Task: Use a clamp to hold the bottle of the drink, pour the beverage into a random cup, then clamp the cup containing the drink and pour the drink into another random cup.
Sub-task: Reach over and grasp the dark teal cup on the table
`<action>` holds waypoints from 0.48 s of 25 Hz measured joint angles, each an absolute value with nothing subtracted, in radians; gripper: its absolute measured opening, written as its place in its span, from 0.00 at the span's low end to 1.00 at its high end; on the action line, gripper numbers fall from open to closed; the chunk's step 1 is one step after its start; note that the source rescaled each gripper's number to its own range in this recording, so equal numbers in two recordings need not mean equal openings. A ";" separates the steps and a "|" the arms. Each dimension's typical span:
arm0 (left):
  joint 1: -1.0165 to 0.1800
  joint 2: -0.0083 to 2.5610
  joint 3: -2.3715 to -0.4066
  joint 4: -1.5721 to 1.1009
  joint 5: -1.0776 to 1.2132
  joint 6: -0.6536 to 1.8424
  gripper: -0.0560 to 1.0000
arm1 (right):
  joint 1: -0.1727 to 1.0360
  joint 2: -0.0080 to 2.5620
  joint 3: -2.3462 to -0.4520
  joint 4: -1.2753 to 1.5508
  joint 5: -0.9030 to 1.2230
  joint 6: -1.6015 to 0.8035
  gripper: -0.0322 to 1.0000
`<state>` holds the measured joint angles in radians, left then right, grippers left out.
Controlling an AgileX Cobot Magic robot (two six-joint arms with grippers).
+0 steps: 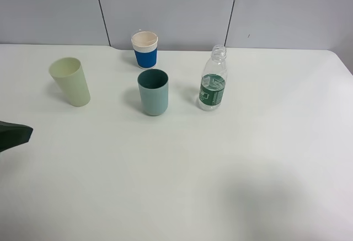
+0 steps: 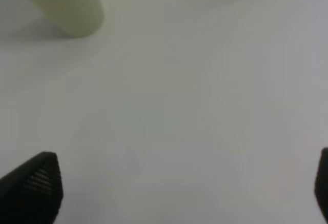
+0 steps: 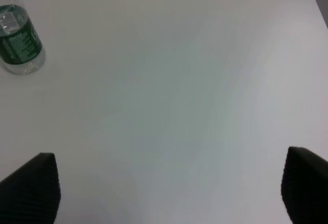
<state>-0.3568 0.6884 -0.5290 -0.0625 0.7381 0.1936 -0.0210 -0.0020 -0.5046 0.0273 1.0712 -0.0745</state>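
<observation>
Nothing poured yet: bottle (image 1: 212,81) stands untouched beside teal cup (image 1: 153,92); left gripper (image 2: 179,188) and right gripper (image 3: 171,188) gape wide, empty.

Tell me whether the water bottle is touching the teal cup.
Apart. The exterior high view shows the bottle and the teal cup standing with bare table between them.

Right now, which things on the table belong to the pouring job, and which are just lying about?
Job: bottle, teal cup, pale green cup, left gripper, right gripper (both open, holding nothing).
Lying about: blue-and-cream cup, standing behind the teal cup.
</observation>
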 joint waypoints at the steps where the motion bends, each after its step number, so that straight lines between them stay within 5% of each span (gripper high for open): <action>1: -0.375 0.711 -0.529 -0.063 0.734 0.194 1.00 | -0.021 -0.002 -0.505 0.027 1.071 -0.075 0.82; 12: -0.474 0.966 -0.529 -0.063 0.568 0.197 1.00 | -0.021 -0.002 -0.505 0.027 1.071 -0.075 0.82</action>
